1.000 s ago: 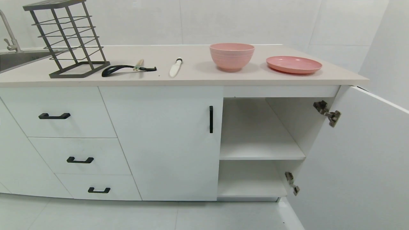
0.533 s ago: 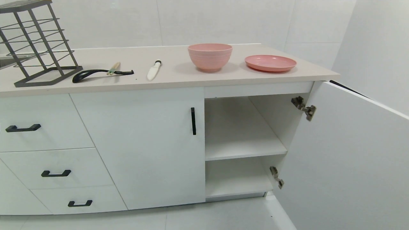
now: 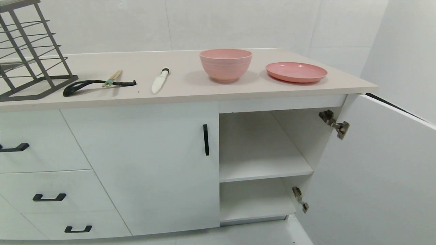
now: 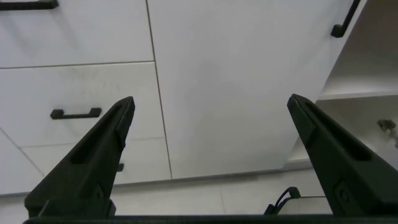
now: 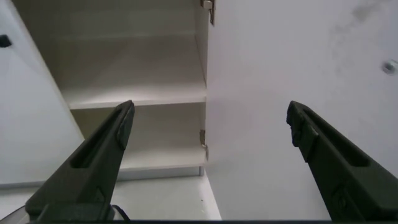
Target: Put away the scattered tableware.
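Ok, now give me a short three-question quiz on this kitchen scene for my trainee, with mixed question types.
1. True or false: the pink bowl stands on the counter, to the left of the pink plate.
2. Which lies across the black ladle handle? A chopsticks, B pink bowl, C pink plate.
3. Fill in: the left claw and the right claw are both ___.
Key: 1 true; 2 A; 3 open.

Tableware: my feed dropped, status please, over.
Left gripper open, right gripper open, both empty. Bowl, plate, knife, ladle, chopsticks on countertop. Cabinet door stands open.
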You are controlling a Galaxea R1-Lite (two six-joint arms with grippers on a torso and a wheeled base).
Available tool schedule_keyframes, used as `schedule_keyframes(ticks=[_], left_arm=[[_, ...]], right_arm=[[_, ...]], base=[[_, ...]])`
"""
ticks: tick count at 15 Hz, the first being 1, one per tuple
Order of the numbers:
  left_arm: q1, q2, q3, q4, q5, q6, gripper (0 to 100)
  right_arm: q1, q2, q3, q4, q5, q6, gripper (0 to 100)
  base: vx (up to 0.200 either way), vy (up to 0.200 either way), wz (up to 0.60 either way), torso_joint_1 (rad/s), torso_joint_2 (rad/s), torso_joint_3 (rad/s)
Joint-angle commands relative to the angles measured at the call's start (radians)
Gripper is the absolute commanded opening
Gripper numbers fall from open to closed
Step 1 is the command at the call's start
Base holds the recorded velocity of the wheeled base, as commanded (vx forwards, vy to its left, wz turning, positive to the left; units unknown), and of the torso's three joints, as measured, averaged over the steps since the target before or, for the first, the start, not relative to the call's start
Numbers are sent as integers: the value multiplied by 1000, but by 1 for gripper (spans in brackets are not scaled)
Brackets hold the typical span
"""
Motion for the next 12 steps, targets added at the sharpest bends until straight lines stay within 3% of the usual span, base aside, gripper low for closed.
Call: schedule_keyframes(ticks=[1,6,12], left_arm=[[-1,2,0,0,-2,0,100],[-1,2,0,-2,0,-4,100],[-1,2,0,0,0,-3,100]], right_arm=[[-1,3,0,0,0,0,100],[-1,3,0,0,0,0,100],[-1,1,1,0,0,0,100]], base=[[200,0,0,2,2,2],[0,0,0,5,-11,-5],[0,0,0,214,-175,-128]])
